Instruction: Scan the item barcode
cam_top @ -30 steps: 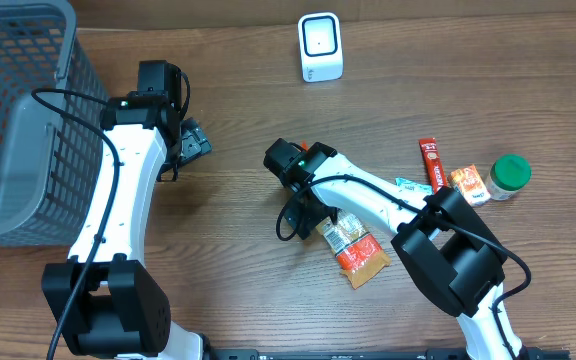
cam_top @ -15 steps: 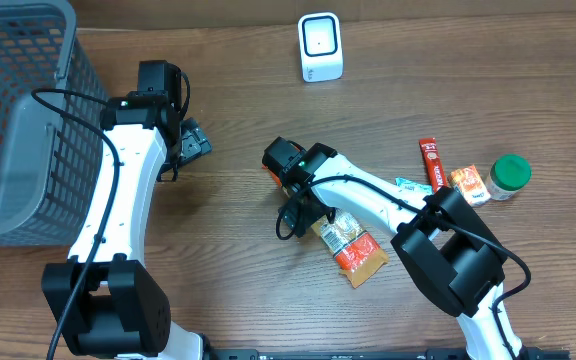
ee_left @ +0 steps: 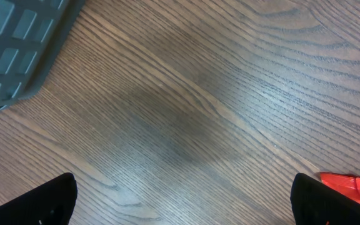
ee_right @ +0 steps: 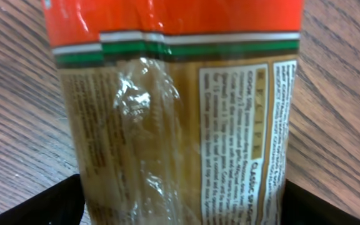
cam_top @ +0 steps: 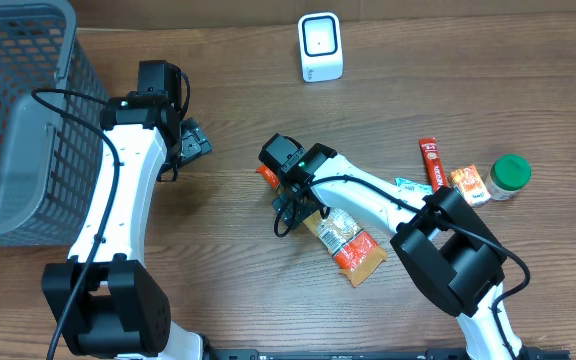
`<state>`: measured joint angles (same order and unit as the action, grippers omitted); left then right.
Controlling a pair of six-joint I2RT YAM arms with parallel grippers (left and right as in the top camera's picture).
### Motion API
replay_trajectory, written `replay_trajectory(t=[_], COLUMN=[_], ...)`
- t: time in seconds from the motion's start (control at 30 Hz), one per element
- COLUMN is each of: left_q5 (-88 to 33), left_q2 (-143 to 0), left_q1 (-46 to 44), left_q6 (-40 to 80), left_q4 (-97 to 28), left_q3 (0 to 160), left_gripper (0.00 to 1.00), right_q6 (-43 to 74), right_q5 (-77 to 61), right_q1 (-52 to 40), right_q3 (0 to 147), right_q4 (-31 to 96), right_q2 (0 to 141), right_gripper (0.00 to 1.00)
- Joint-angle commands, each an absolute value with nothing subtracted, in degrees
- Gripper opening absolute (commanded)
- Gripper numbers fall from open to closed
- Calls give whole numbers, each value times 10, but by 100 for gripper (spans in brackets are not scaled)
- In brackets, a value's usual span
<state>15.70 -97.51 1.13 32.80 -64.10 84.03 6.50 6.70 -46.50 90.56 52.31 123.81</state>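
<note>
The item is a long pasta packet (cam_top: 346, 240) with orange-red ends and a clear middle, lying slantwise at the table's centre. My right gripper (cam_top: 290, 203) sits over its upper-left part. In the right wrist view the packet (ee_right: 174, 125) fills the whole gap, its edges against both black fingers (ee_right: 49, 203), so the gripper (ee_right: 180, 209) is shut on it. The white scanner (cam_top: 320, 47) stands at the back. My left gripper (cam_top: 192, 141) hovers open over bare wood to the left, its fingers (ee_left: 45, 200) wide apart around nothing. The barcode is not visible.
A grey mesh basket (cam_top: 18, 120) fills the far left, with its corner (ee_left: 17, 44) in the left wrist view. At the right lie a red stick sachet (cam_top: 431, 163), a small orange packet (cam_top: 466, 183) and a green-lidded jar (cam_top: 509, 175).
My right gripper has shifted slightly up and left and its jaws have narrowed onto the packet. The packet's orange upper end now shows left of the gripper. The left arm has not moved.
</note>
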Motion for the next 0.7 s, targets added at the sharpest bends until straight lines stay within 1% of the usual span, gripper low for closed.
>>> replay_trajectory(t=[0.0,0.1,0.23,0.4,0.47,0.53,0.6,0.67], left_q5=[165,165,165,165,165,165,165,165], left_q2=[-964,-964,-964,-964,-964,-964,-964,-964], left_q1=[7,7,7,7,7,7,7,7], left_q6=[321,321,321,321,321,321,321,321], left_q4=[-641,-641,-641,-641,-641,-641,-641,-641], left_q3=[849,849,849,849,849,849,849,849], left_gripper=[100,100,100,100,100,100,100,100], right_q6=[75,75,73,73,73,73,73,73], right_q5=[96,100,100,101,101,100,100,100], right_q1=[-467,-467,-467,-467,-467,-467,-467,-468], right_q3=[900,900,900,900,900,900,900,900], right_q4=[532,533,527,508,506,507,508,509], right_q2=[1239,1239,1239,1239,1239,1239,1239,1239], right_gripper=[91,90,82,80,73,60,55,43])
